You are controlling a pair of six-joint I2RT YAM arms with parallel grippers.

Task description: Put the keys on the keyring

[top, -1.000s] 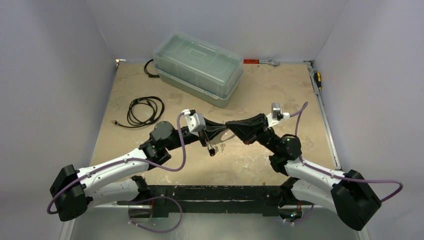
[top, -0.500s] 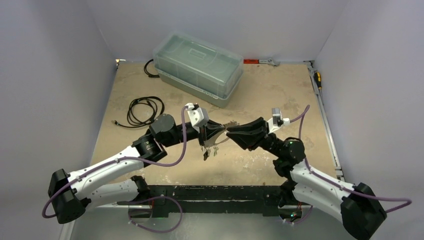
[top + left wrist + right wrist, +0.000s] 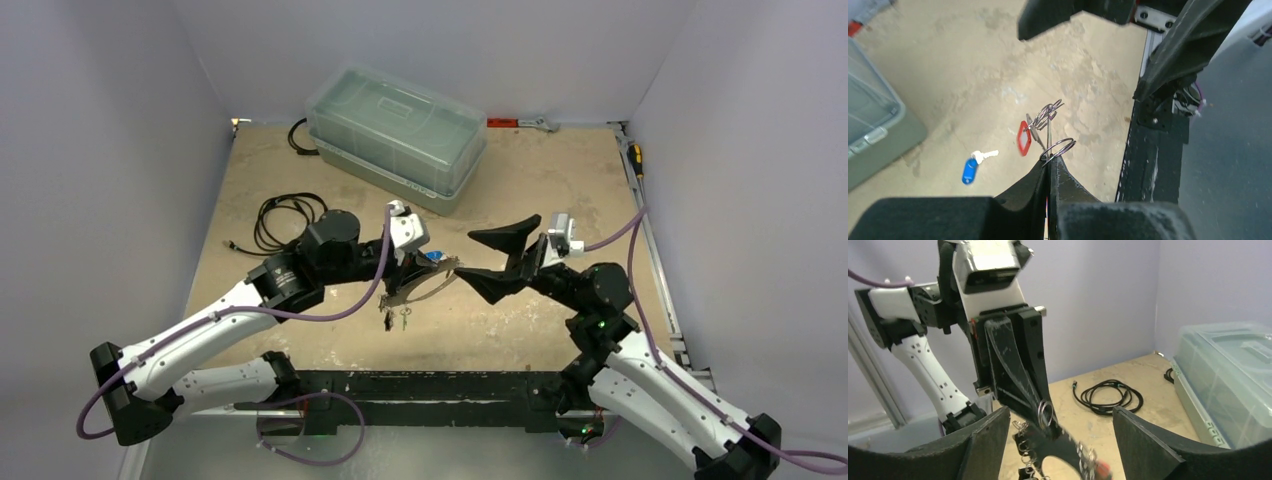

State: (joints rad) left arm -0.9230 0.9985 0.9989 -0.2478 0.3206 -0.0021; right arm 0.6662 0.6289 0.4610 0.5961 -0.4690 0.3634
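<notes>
The keyring [image 3: 1065, 445] is dull grey metal, its wire loops [image 3: 1058, 146] shiny. The keys [image 3: 979, 161] carry glossy plastic tags [image 3: 1022, 138]. The left fingers [image 3: 1068, 187] are matt black and scuffed. The bench [image 3: 948, 75] is rough and mottled.

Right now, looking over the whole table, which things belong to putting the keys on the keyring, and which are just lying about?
For the job:
- keyring, clamped in the left gripper
- keys dangling below it
- blue-tagged key
- right gripper, open

Just lying about:
- coiled black cable
- lidded plastic box
- wrench
- screwdriver
</notes>
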